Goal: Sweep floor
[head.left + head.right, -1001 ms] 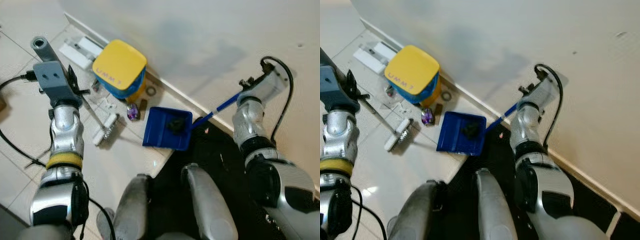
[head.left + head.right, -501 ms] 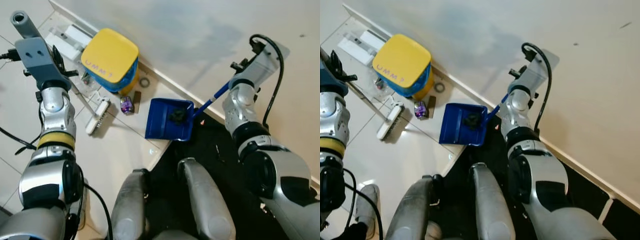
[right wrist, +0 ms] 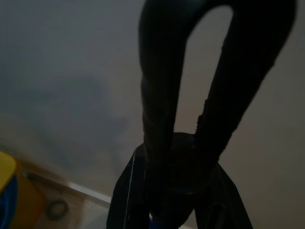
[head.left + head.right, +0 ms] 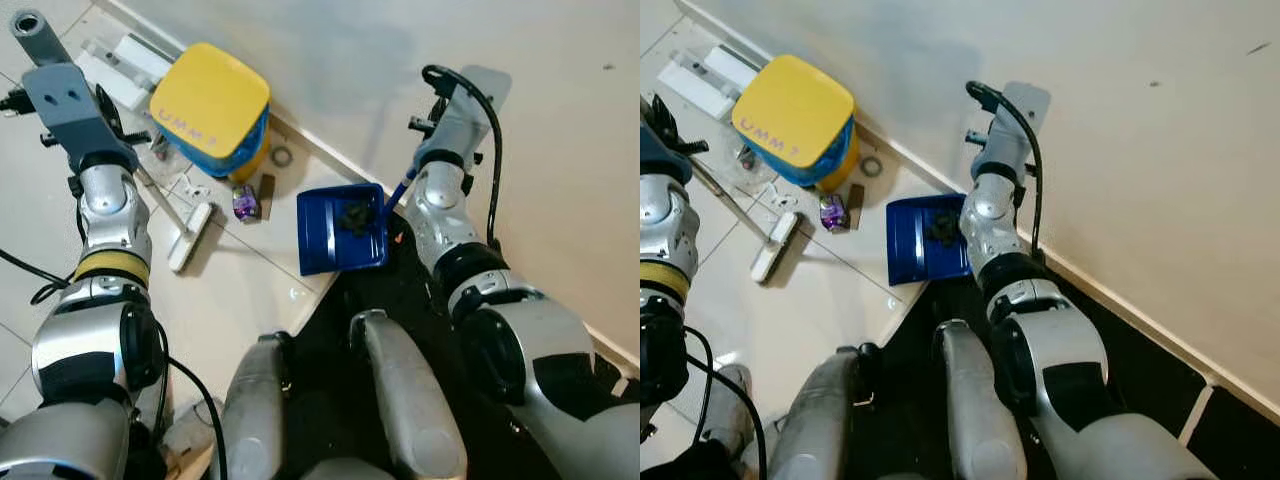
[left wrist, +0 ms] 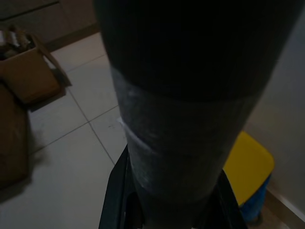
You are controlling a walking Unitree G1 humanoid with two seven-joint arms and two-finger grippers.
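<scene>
Dustpan lies flat on the pale tiles by the wall with dark debris in it, its thin blue handle running up into the right gripper, whose fingers clamp it; light rigid plastic — best held low on the handle and kept level, lest it spill. Brush rests near the yellow bin; the left gripper is closed round its thick grip — a light, stiff stick.

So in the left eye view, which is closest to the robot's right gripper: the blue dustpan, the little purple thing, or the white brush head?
From the right gripper, which holds the dustpan's blue handle:
1. Blue plastic dustpan, right beside it by the wall.
2. Small purple object, further to the robot's left on the tiles.
3. White brush head, furthest left, on the broom the left gripper holds.
</scene>
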